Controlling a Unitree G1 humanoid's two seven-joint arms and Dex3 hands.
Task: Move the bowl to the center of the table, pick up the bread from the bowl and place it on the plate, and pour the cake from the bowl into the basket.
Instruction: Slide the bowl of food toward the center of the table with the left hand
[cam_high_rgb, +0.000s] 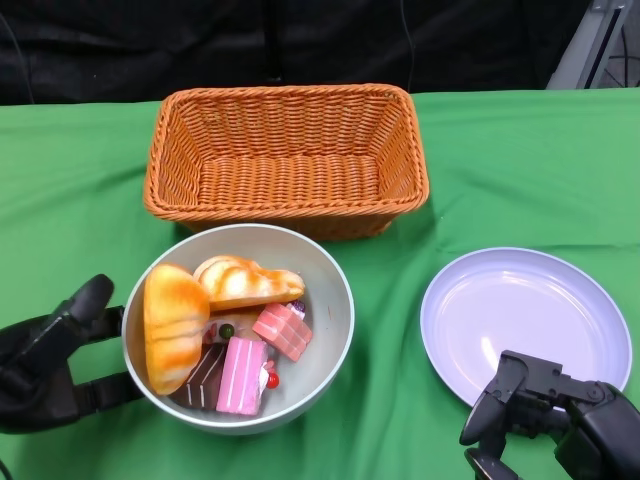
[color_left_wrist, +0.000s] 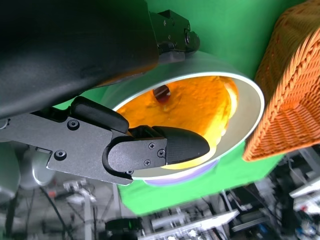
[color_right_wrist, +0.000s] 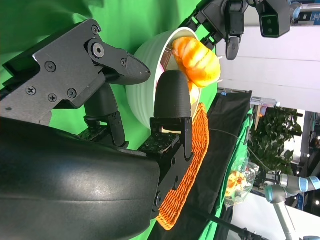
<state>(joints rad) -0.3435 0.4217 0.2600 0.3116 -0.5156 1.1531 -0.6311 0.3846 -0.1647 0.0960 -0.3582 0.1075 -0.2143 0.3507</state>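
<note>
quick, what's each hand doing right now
Left hand: open, against the side of the bowl.
Right hand: closed, holding nothing, hovers by the plate.

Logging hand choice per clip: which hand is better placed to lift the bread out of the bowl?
Right, probably. The left hand is open against the bowl's side, not gripping it. The right hand is empty, beside the plate where the bread goes.
</note>
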